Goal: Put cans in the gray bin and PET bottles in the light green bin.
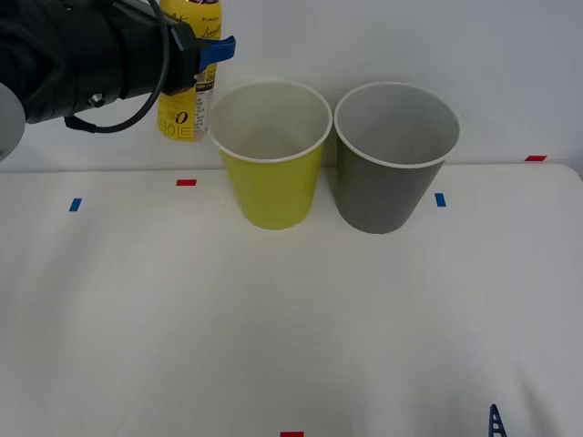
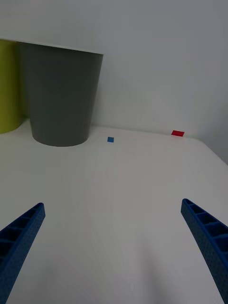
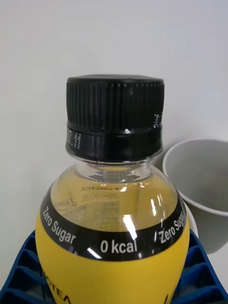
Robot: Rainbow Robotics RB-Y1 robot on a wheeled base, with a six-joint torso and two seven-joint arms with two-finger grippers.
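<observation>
One bottle [image 1: 189, 86] lifted, not yet binned.
Left gripper [image 1: 202, 56] clenched the yellow bottle upright in the air, just left of the light green bin [image 1: 271, 159]; drop still pending. Gray bin [image 1: 394, 159] looked empty inside. Right gripper [image 2: 114, 247] hung with jaws spread wide, low over the table [image 1: 291, 319].

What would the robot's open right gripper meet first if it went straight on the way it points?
Probably the round dark gray bin near the wall; the right gripper has bare white table before it, though depth is unclear.
</observation>
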